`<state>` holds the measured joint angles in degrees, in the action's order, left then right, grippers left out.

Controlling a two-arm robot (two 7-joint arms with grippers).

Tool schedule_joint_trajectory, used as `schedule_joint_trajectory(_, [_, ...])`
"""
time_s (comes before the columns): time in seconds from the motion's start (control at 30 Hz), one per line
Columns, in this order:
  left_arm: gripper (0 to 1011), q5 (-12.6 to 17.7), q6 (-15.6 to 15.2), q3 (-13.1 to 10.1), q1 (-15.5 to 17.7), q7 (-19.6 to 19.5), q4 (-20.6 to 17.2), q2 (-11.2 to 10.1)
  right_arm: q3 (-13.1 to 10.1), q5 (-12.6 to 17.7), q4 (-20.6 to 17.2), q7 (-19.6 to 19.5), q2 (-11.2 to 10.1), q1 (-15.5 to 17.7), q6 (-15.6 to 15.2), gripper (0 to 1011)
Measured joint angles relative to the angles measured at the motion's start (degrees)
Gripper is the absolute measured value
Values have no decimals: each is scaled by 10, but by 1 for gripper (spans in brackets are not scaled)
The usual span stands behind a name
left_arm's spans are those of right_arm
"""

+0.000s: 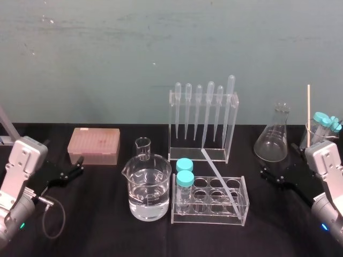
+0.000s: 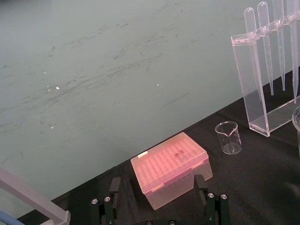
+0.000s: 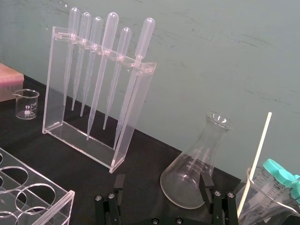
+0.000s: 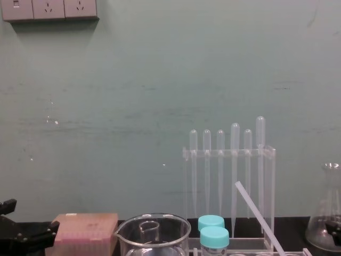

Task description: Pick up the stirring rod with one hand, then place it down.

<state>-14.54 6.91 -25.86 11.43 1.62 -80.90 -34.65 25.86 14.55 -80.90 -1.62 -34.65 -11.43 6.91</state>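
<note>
My left claw (image 2: 156, 187), right claw (image 3: 162, 183) released in wrist views, head view has thin translucent whitish stirring rod (image 1: 220, 177) across clear tube rack (image 1: 207, 219)

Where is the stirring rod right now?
Head view, just right of centre: the stirring rod leans tilted across the test tube rack, its upper end toward the pipette stand behind it.

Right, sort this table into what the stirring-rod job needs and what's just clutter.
Needed: stirring rod, leaning in the tube rack; left hand and right hand, both open.
Clutter: pipette stand, large beaker, small beaker, flask, pink box.
</note>
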Motion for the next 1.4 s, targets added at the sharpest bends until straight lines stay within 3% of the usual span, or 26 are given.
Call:
schedule_joint_trajectory(1.27, [1000,0,0,0,0,0,0,0,0,0,0,0,0,0,0,1000])
schedule_joint_trajectory(1.4, [1000,0,0,0,0,0,0,0,-5,-13,1,-4,2,-1,11,1000])
